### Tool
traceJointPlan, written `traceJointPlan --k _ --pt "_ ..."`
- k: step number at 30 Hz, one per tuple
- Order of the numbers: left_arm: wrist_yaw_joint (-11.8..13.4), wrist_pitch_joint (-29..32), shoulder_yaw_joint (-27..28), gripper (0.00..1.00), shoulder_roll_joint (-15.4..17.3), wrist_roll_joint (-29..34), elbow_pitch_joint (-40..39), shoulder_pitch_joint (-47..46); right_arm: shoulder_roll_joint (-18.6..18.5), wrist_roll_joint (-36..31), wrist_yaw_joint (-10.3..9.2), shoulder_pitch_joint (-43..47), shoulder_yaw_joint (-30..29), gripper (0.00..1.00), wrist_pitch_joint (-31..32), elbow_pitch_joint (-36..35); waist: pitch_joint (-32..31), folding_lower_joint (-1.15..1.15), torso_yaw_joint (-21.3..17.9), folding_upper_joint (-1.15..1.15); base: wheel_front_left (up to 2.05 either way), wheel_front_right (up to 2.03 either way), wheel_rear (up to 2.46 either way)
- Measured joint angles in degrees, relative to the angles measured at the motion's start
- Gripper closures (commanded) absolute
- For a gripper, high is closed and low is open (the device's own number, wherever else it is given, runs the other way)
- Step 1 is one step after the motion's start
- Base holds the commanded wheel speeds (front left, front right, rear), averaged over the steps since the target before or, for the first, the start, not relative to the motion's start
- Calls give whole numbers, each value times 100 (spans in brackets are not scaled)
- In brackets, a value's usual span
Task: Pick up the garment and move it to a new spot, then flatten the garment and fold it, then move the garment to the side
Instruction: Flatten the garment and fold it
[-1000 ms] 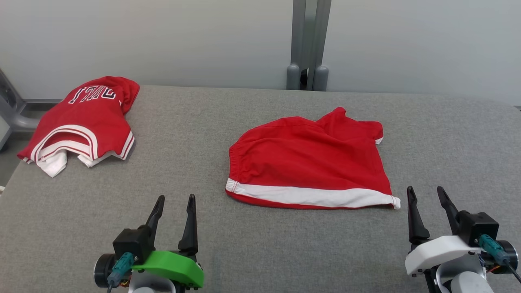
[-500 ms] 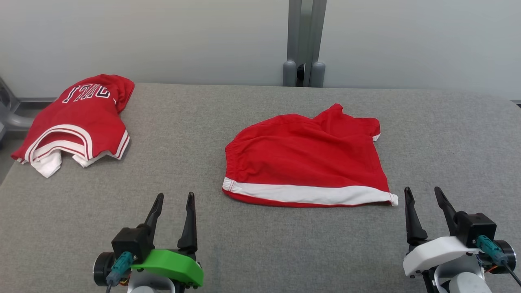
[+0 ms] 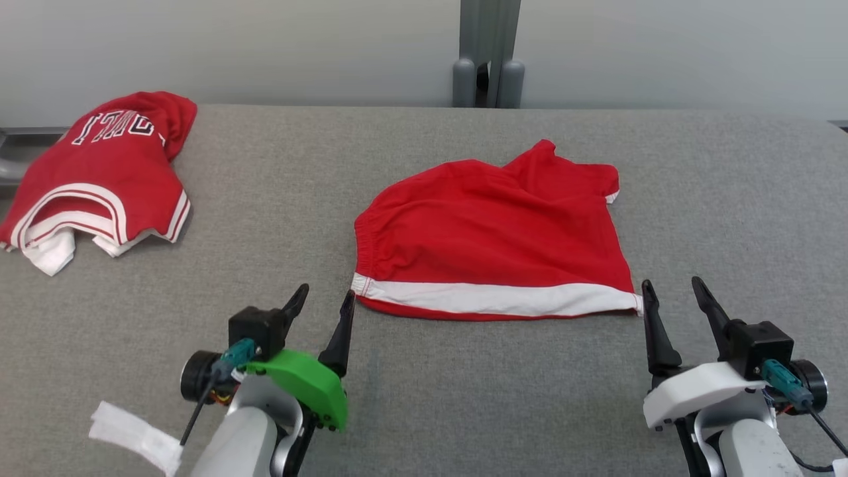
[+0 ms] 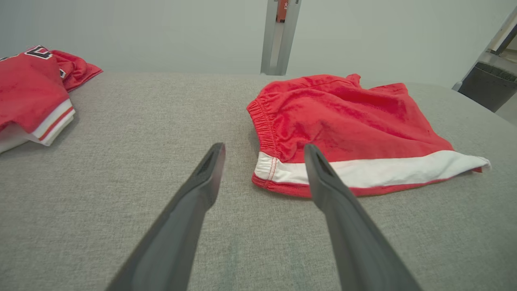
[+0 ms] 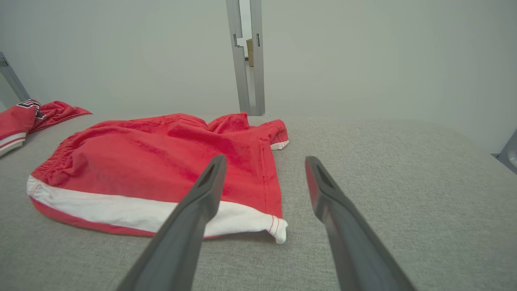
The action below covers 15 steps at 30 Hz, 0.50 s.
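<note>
1. Shorts, red, white-banded, lie on middle of table; long axis left-right, band nearest.
2. Left gripper spread, empty, tips just beside band's left corner.
3. Right gripper spread, empty, beside right corner; equally near.

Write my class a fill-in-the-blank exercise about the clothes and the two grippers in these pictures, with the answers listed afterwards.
1. The red shorts carry a ____ band near their front edge.
2. The left gripper and the right gripper both have their jaws ____.
3. The lettered jersey lies on the robot's ____ side of the shorts.
4. Both garments lie on a ____ table.

Missing words: white; open; left; grey.
</note>
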Motion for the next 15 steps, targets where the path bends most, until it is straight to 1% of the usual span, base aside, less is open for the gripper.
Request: traceJointPlan --k 3,9,15 --pt "-68 238 -127 0 98 -116 415 -420 0 -11 0 -134 110 0 10 -54 196 0 -84 0 0 0 0" --pt "-100 431 -287 0 237 -393 1088 -1005 0 -29 0 -328 134 0 18 -63 567 0 -312 0 0 0 0" --pt "-103 456 -650 0 286 -827 1354 -1274 -2 -88 0 -383 10 0 -10 -4 843 0 -559 0 0 0 0"
